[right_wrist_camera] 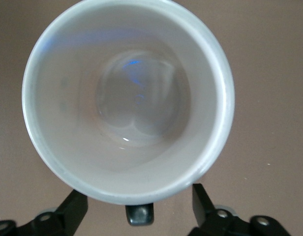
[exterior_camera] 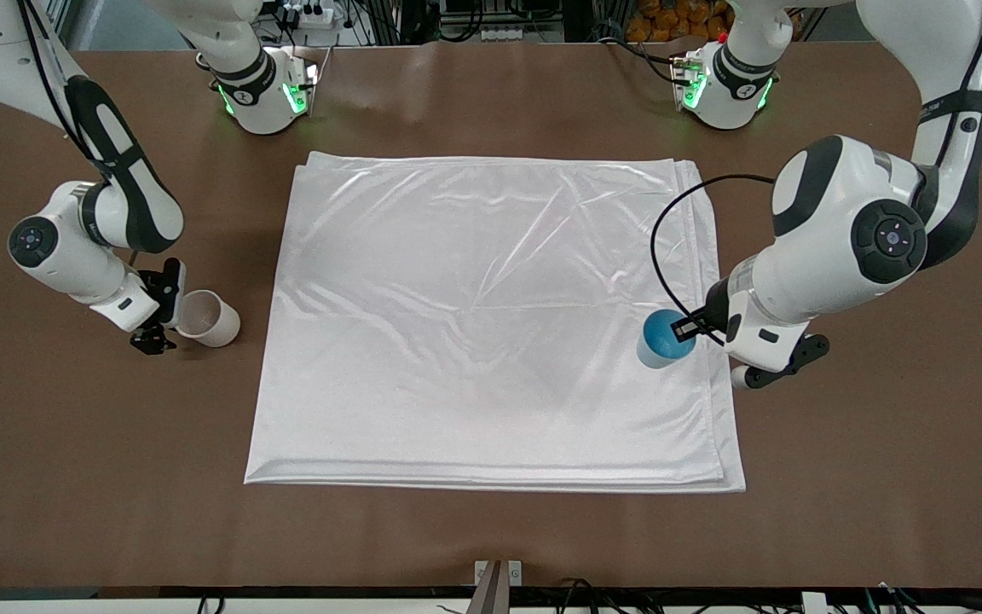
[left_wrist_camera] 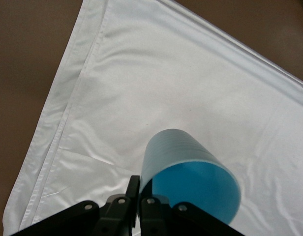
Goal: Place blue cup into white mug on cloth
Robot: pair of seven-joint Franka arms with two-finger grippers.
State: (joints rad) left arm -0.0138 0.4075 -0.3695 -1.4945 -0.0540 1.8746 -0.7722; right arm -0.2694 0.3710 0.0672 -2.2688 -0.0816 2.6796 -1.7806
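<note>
The white cloth (exterior_camera: 491, 324) lies spread on the brown table. My left gripper (exterior_camera: 696, 328) is shut on the rim of the light-blue cup (exterior_camera: 664, 338), one finger inside and one outside, over the cloth's edge toward the left arm's end. In the left wrist view the blue cup (left_wrist_camera: 191, 172) tilts above the cloth (left_wrist_camera: 166, 73) at my left gripper (left_wrist_camera: 140, 196). The white mug (exterior_camera: 210, 318) stands on bare table at the right arm's end, off the cloth. My right gripper (exterior_camera: 163, 314) is open beside it. In the right wrist view the gripper (right_wrist_camera: 139, 195) straddles the mug's (right_wrist_camera: 127, 98) black handle (right_wrist_camera: 139, 214) without touching it.
The two arm bases (exterior_camera: 265, 89) (exterior_camera: 725, 85) stand along the table's edge farthest from the front camera. A black cable (exterior_camera: 661, 222) loops above the cloth by the left wrist. Bare brown table (exterior_camera: 491, 529) surrounds the cloth.
</note>
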